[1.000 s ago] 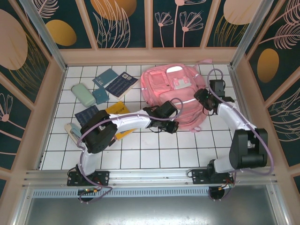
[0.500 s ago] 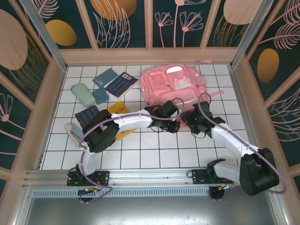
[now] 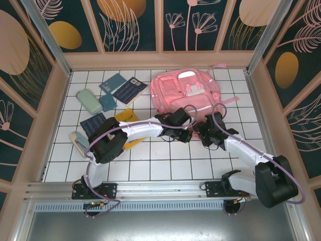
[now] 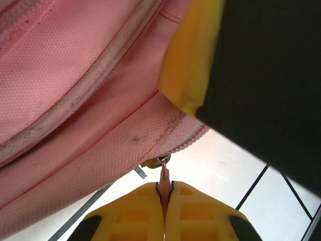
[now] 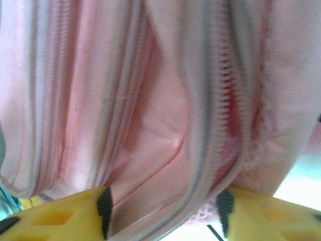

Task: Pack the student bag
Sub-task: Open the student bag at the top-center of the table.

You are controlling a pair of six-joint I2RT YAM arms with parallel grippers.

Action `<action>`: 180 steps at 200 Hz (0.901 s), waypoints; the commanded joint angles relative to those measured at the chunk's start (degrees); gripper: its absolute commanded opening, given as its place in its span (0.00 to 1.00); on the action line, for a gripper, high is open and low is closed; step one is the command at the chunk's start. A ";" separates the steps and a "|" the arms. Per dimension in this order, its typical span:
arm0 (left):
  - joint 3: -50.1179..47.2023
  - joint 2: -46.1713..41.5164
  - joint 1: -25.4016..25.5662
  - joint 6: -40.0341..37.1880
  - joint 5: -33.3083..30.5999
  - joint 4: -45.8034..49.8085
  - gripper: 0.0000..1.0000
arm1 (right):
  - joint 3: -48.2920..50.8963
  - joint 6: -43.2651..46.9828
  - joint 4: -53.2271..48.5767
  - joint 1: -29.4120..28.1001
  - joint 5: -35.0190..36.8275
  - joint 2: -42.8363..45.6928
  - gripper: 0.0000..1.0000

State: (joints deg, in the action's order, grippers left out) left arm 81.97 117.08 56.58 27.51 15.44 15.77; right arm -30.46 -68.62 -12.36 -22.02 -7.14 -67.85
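The student bag (image 3: 183,93), a pink backpack, lies flat at the back middle of the tiled table. My left gripper (image 3: 186,134) is at the bag's near edge. In the left wrist view it (image 4: 164,188) is shut on the bag's small pink zipper pull (image 4: 164,174), which hangs from the zip's end. My right gripper (image 3: 203,131) is just right of it at the same edge. In the right wrist view its jaws (image 5: 163,211) stand open, with folds of the bag (image 5: 150,100) and a zip line (image 5: 225,75) between the fingers.
Left of the bag lie a green case (image 3: 89,101), blue booklets (image 3: 123,88), a dark notebook (image 3: 93,123), a yellow book (image 3: 128,119) under the left arm, and a pale item (image 3: 77,139). Wooden walls (image 3: 57,105) fence the table on three sides.
My right arm has swung from the bag's right side down to its near edge, beside the left gripper. The left gripper has stayed on the zipper pull.
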 commanded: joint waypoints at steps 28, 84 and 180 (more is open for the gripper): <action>1.09 0.65 0.20 -0.79 -2.76 3.27 0.00 | -1.32 1.33 0.55 1.24 0.67 -5.96 0.02; -2.23 -1.71 -3.02 -2.98 -12.92 11.54 0.00 | -1.57 7.89 -3.80 7.90 2.84 -1.02 0.00; 8.62 4.71 -16.11 -4.31 -24.99 18.38 0.00 | -1.10 16.08 -9.15 13.65 1.78 4.50 0.00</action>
State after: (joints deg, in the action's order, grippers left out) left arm 86.50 118.85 43.88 23.75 -2.79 29.10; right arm -32.10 -55.92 -17.39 -10.26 -7.99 -65.45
